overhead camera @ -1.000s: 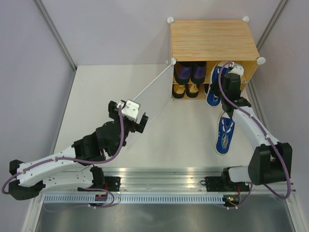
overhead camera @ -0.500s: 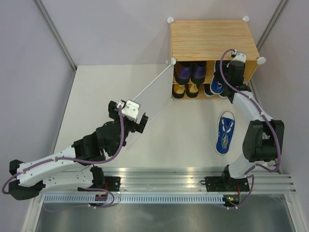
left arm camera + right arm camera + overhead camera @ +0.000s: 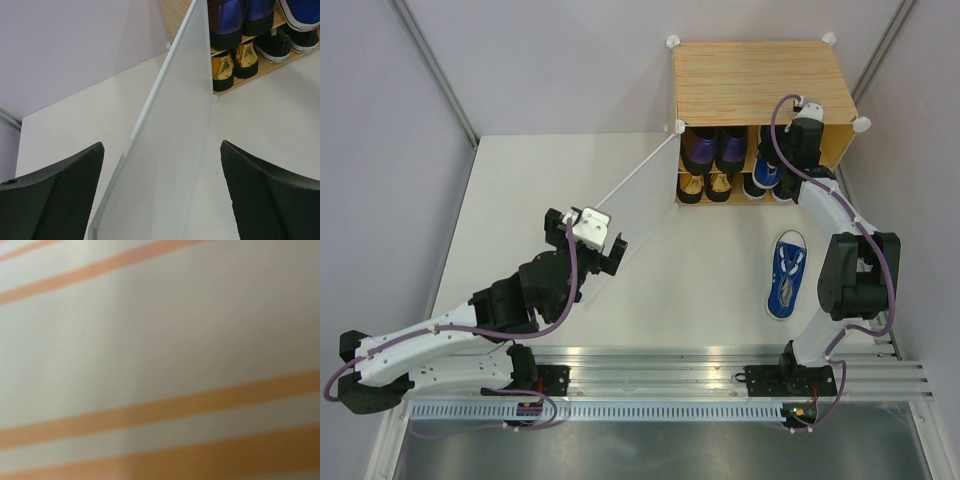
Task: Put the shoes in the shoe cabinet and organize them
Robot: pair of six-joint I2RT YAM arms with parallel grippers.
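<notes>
Blue sneaker [image 3: 785, 278] lies lengthwise toward the shoe cabinet [image 3: 760, 80].

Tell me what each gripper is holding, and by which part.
Left gripper: nothing, jaws open astride the door panel. Right gripper: fingers hidden inside the shoe cabinet, cannot tell.

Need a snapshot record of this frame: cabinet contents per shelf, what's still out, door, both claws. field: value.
cabinet: door swung open to the left
upper left: purple shoes
lower left: gold shoes
lower right: black shoes
upper right: shelved blue sneaker
table: loose blue sneaker lying in front of the cabinet
left claw: open, fingers either side of the door's free edge, not gripping
right claw: at the cabinet's right side, fingers hidden, state unclear
</notes>
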